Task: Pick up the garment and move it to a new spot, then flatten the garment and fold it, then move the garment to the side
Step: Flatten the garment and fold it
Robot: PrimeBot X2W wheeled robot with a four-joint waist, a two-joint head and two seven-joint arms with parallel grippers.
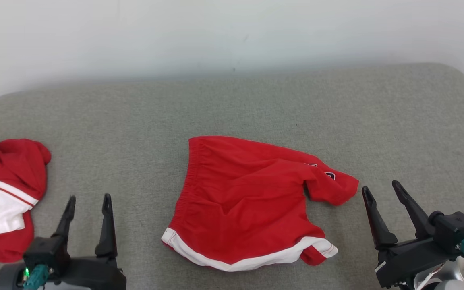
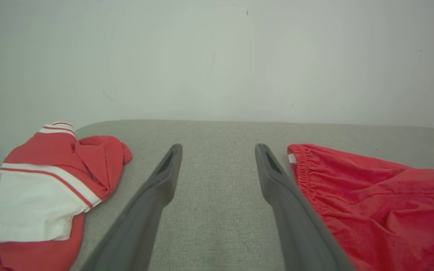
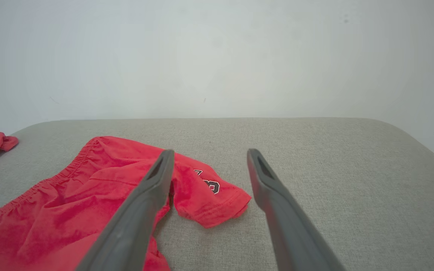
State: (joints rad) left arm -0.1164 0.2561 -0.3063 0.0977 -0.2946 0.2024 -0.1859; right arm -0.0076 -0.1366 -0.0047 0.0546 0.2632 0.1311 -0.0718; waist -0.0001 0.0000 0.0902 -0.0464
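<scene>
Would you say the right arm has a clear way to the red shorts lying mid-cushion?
Probably yes: the right gripper is open and empty, just right of the red shorts, with nothing but bare grey cushion between it and the nearest leg hem.

My head camera looks down from above onto the grey cushion (image 1: 256, 100); my two wrist cameras sit low and close, facing the white wall (image 2: 217, 56), both sharing the red shorts (image 1: 248, 201).

The right end effector (image 3: 210, 152) has its fingers spread above the grey fabric worktop (image 3: 333, 180). Red shorts (image 3: 89, 195) lie to its left, their lettered leg hem (image 3: 217, 199) showing between its fingers.
</scene>
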